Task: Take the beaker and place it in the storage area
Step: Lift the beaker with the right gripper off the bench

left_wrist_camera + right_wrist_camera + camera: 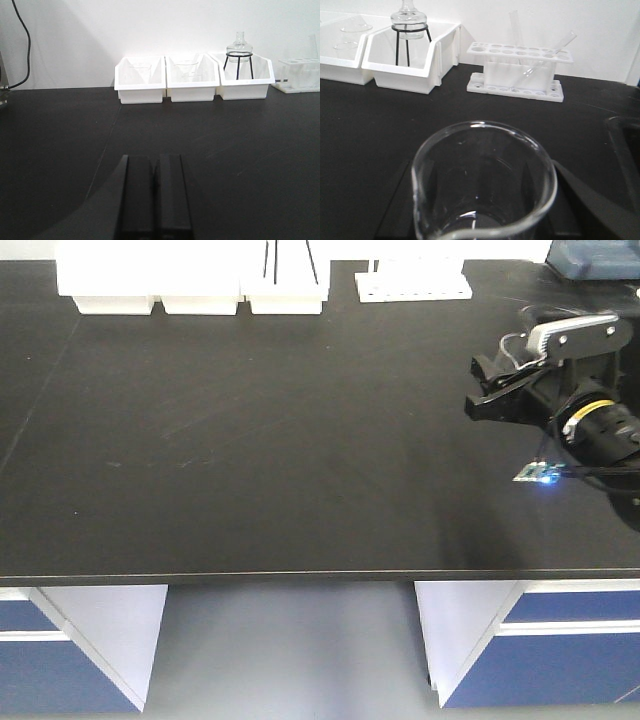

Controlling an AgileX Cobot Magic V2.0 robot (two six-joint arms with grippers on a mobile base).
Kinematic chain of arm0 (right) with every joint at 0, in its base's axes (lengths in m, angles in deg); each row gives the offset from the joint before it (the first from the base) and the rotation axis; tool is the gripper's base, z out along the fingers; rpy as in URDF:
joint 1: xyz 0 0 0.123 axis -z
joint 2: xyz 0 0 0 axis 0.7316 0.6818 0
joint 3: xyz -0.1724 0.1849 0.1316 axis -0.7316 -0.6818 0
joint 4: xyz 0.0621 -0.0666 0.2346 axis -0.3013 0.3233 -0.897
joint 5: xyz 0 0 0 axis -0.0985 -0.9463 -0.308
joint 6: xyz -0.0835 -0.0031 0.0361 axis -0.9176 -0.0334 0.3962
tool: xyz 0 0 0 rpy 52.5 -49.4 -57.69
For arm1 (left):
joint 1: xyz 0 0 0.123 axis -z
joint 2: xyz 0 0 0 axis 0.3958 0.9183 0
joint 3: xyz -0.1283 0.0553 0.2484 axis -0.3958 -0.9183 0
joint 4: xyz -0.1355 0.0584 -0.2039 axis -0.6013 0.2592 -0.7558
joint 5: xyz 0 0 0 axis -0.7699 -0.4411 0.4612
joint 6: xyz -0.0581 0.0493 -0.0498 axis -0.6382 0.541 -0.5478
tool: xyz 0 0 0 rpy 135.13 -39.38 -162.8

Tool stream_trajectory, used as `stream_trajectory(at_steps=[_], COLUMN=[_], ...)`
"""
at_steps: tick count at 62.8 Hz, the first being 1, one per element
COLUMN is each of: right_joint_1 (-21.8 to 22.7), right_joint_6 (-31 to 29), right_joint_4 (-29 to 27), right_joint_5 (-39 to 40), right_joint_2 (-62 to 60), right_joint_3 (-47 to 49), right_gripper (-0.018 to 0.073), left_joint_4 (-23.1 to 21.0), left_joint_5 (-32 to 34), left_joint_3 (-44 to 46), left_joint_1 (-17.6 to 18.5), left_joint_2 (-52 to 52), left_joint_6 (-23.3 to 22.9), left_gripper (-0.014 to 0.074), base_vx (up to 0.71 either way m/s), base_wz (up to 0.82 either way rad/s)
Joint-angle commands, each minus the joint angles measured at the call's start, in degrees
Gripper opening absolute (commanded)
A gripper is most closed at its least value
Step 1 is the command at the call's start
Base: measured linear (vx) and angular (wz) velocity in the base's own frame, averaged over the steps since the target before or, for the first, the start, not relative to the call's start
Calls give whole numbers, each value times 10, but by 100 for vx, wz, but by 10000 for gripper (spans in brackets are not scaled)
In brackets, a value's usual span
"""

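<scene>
At the lower middle of the right wrist view, the right gripper (485, 215) clamps the beaker (482, 185) between its black fingers, above the black counter (250, 460). In the front view, open counter stretches from its front edge low in the frame up to the white bins (200, 285) and test-tube rack (412, 285) along the top. The left gripper (155, 195), at the lower middle of its view, is pressed closed on nothing.

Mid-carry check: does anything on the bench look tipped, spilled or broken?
One test tube in the white rack leans steeply to one side rather than standing upright; it looks askew, not broken. No spill shows on the counter, and the beaker in the right pincer looks whole and empty.
</scene>
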Motion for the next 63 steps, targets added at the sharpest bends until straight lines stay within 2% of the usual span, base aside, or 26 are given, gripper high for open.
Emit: stream_trajectory(at_steps=[1,18,30,40,63], right_joint_1=[1,1,1,1,1], right_joint_6=[4,97,127,153,170], right_joint_4=[6,89,111,153,153], right_joint_5=[6,-92,-117,-148,-156], right_joint_2=[-51,-147,-191,-226,-232], right_joint_3=[13,13,13,13,13], right_gripper=[-6,-4,-4,-4,-4], left_joint_4=[-1,-1,-1,-1,-1], left_joint_5=[45,45,45,45,45], left_joint_3=[12,12,12,12,12], left_joint_1=[0,0,0,0,0], left_joint_2=[-8,-8,-8,-8,-8], left_joint_6=[-6,-6,-6,-6,-6], left_gripper=[-6,-6,-6,-6,-6], base_vx=[0,0,0,0,0], base_wz=[0,0,0,0,0])
